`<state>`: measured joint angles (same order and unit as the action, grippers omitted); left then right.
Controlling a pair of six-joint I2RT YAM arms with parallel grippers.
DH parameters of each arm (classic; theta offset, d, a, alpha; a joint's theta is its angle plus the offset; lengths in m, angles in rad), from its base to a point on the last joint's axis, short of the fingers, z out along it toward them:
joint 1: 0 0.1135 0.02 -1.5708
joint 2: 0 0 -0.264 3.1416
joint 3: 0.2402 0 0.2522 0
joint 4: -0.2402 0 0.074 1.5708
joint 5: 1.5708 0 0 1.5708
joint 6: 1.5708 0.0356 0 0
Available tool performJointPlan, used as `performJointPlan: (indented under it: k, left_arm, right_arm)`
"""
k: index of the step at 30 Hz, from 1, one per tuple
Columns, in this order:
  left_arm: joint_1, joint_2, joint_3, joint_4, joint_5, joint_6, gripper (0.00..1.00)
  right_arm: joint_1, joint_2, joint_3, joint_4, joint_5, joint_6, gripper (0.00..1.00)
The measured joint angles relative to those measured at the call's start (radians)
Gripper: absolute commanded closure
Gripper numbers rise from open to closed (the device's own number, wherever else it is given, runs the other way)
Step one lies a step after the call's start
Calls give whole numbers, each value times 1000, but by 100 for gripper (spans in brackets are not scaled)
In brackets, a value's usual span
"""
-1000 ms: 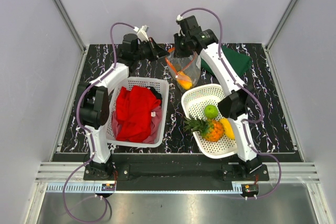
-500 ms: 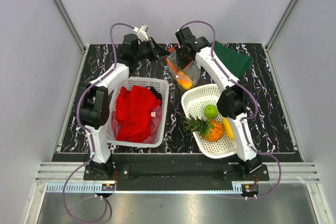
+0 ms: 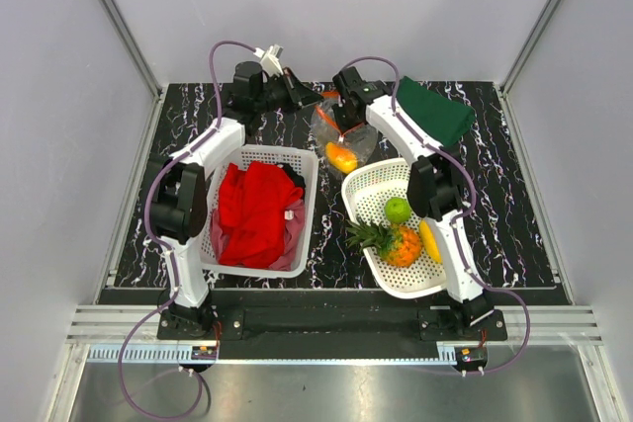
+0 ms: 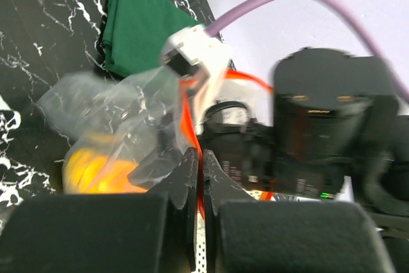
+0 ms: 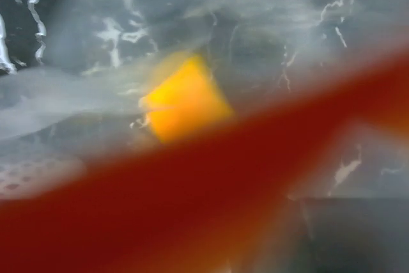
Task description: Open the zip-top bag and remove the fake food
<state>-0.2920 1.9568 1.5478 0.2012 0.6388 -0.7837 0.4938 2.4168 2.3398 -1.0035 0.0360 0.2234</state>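
Your left claw (image 4: pixel 199 172) is clamped tight on the bag's (image 3: pixel 341 131) red zip strip (image 4: pixel 189 116); the strip runs straight between the two fingers (image 4: pixel 184 187). Your right claw (image 3: pixel 344 111) is at the bag mouth too, just beside the left one. Its wrist view is nothing but blurred strip and plastic, so I can't tell how its jaws stand or whether it grips anything.

The bag is at the back middle of the table (image 3: pixel 495 195), past the far ends of both baskets. One orange piece (image 3: pixel 342 157) sits low inside it. Can't tell if the bag's bottom touches the table.

The green fruit (image 3: pixel 397 210), pineapple (image 3: pixel 401 244) and yellow piece (image 3: pixel 427 240) are in the right basket (image 3: pixel 368 177). The left basket (image 3: pixel 310 170) holds a red cloth (image 3: pixel 255 210). A green cloth (image 3: pixel 435 111) lies at back right.
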Motion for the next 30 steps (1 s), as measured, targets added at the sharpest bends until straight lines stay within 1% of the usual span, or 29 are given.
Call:
performJointPlan:
  k: [3, 5, 7, 11, 14, 17, 20, 24, 30]
  left_arm:
    - [-2, 0, 17, -9, 0, 0, 100]
    - [-2, 0, 31, -18, 0, 1, 100]
    - [-2, 0, 40, -23, 0, 1, 100]
    - [-2, 3, 45, -27, 0, 1, 100]
    - [-2, 10, 45, -29, 1, 1, 100]
    - [-3, 20, 45, -33, 2, 0, 100]
    - [-6, 27, 45, -38, 5, 0, 100]
    - [-9, 29, 45, -42, 5, 0, 100]
    - [-11, 29, 45, -31, 12, -13, 100]
  right_arm:
    - [-9, 0, -29, 14, -4, -12, 63]
    - [-14, 1, -44, 19, -11, -23, 60]
    - [-20, 2, -53, 22, -38, -30, 56]
    - [-30, 2, -85, 62, -127, -43, 52]
    - [-33, 0, -132, 104, -209, -44, 44]
    - [-35, -18, -226, 172, -322, -41, 43]
    - [-35, -20, -271, 209, -418, -40, 41]
    - [-39, -34, -322, 260, -501, -37, 37]
    - [-56, -98, -438, 369, -610, 11, 36]
